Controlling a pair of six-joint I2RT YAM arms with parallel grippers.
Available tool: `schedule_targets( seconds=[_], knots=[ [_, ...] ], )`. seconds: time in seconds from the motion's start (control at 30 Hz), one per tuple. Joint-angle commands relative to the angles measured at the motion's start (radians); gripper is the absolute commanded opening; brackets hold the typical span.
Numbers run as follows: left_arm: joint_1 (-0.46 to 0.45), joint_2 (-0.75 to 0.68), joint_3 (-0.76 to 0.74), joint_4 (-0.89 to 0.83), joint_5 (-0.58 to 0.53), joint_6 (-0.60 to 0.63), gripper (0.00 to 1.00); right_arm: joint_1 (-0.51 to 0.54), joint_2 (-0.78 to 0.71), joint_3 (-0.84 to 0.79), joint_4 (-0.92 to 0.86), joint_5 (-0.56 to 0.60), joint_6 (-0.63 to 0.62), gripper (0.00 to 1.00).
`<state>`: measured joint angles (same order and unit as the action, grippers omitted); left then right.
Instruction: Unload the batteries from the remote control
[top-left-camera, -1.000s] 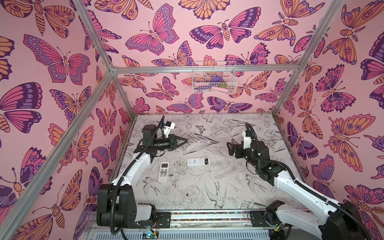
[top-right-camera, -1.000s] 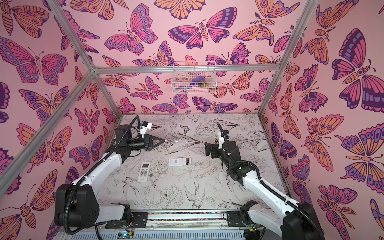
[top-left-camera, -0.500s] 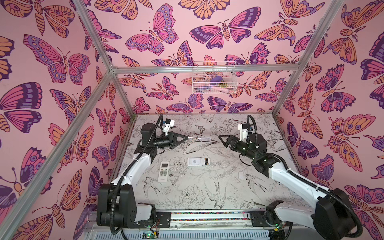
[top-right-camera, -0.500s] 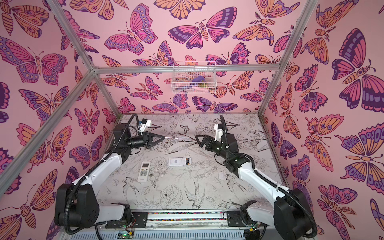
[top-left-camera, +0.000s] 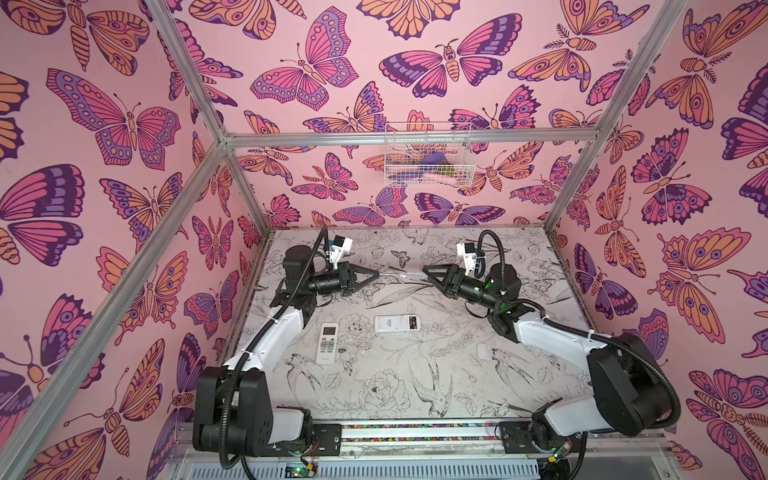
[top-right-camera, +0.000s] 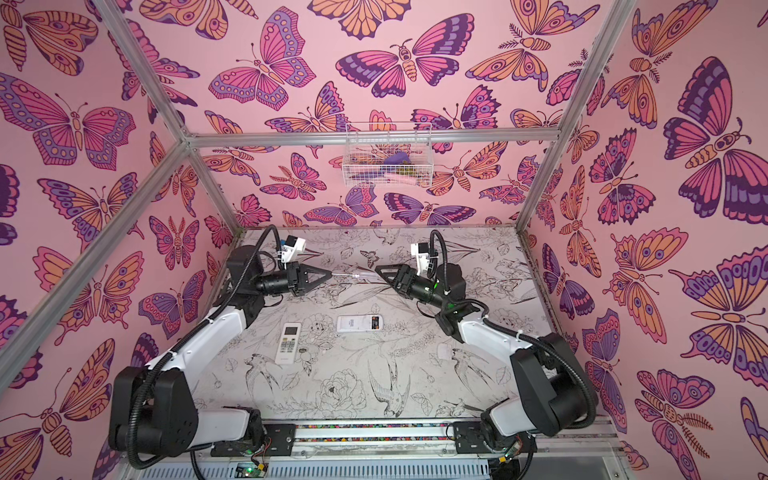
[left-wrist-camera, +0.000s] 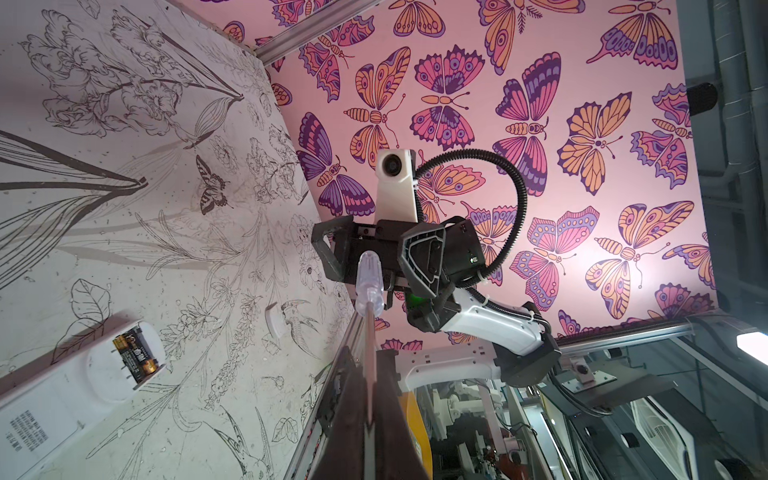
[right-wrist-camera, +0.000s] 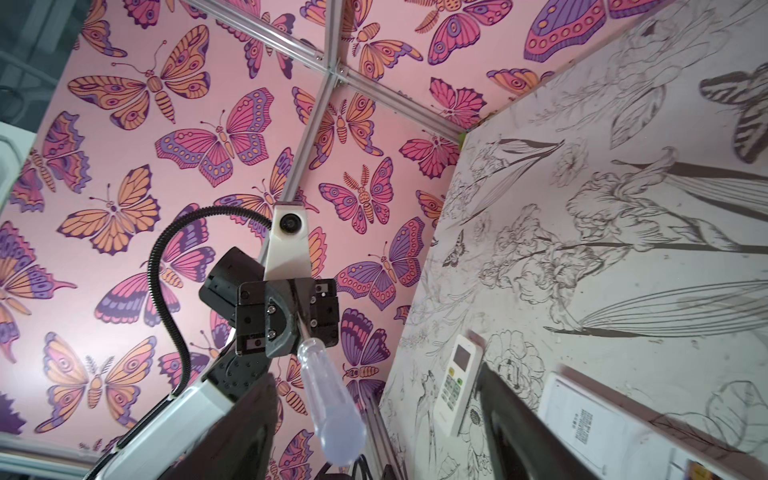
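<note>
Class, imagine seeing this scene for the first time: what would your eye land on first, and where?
A clear-handled screwdriver hangs in mid-air over the back of the table, its shaft pinched in the left gripper, its handle between the open jaws of the right gripper. Nearer the front, a white remote lies face down with its batteries exposed.

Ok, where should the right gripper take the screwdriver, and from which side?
Grip the screwdriver by its clear handle, coming along its axis from the free butt end. The left gripper is shut on the thin metal shaft, leaving the thicker handle sticking out toward the open right gripper.
</note>
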<state>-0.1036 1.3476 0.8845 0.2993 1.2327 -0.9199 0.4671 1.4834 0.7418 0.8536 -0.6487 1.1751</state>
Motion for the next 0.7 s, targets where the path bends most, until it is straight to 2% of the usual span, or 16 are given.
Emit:
schedule_targets(
  seconds=[0.0,0.13,0.5,0.67],
  knots=[
    [-0.007,-0.008,0.000,0.056,0.017,-0.012,0.00,0.006,0.056,0.023,0.283,-0.063,0.146,0.70],
    [-0.010,-0.012,0.008,0.058,0.017,-0.036,0.00,0.013,0.139,0.033,0.434,-0.051,0.263,0.63],
    [-0.019,0.009,-0.006,0.098,-0.009,-0.060,0.00,0.091,0.194,0.081,0.459,-0.053,0.246,0.62],
    [-0.021,0.008,0.006,0.105,0.003,-0.078,0.00,0.102,0.222,0.118,0.468,-0.063,0.267,0.58]
  ],
)
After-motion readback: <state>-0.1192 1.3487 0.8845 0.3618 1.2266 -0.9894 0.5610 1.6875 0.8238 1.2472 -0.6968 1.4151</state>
